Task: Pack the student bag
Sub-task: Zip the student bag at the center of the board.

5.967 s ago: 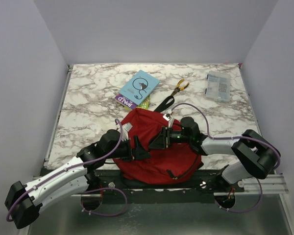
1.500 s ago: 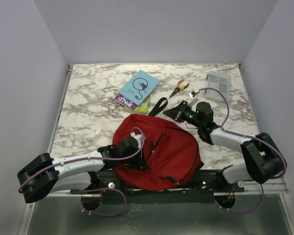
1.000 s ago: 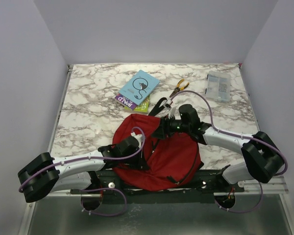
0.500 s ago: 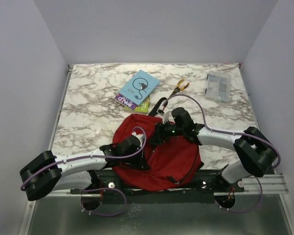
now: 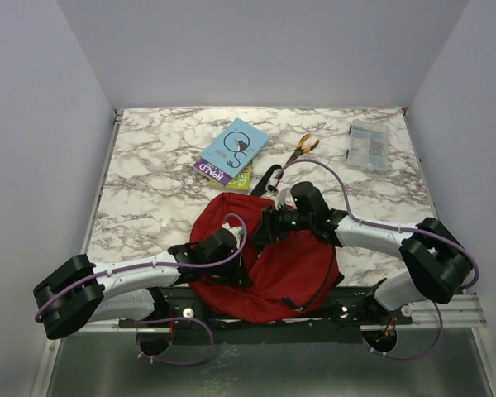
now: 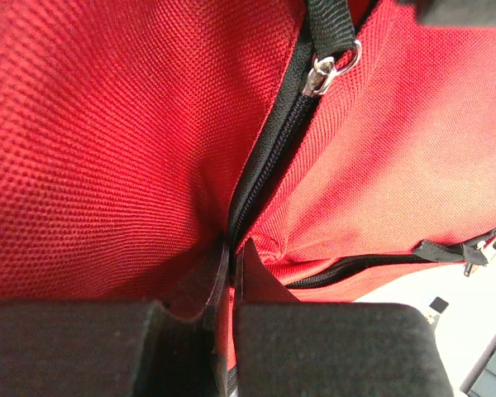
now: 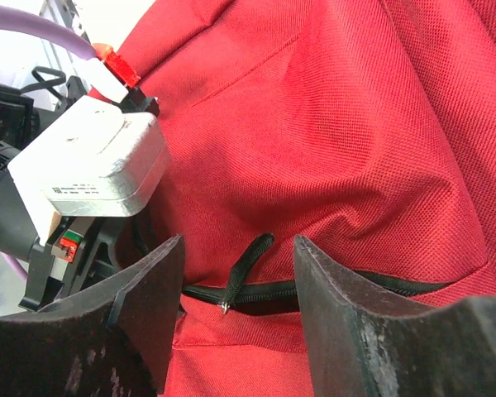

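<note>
At the near edge of the table, between the two arms, the bag is lying flat, dark red, with its black strap trailing toward the far side. The left gripper is reaching in from the left. Its wrist view shows the jaws pressed together, pinching a fold of the bag right at the zipper. The right gripper is coming in from the right and hovering over the bag with its jaws standing apart on either side of a black zipper pull, gripping nothing.

Judging by this, the packing is only beginning. The zipper is looking shut along the stretch in view, so the bag is probably not opened yet, and nothing is showing inside it.

Everything that could go in is lying on the table beyond the bag. A blue book with a swirl drawing is sitting on top of a purple book, with a green one peeking out beneath. To their right are orange-handled pliers, and a clear case is resting at the far right.

On the purple book, white letters are reading roughly "ROALD", partly hidden. The blue book is showing no writing that can be read, and a label on the left wrist's white camera box is too small to read.
</note>
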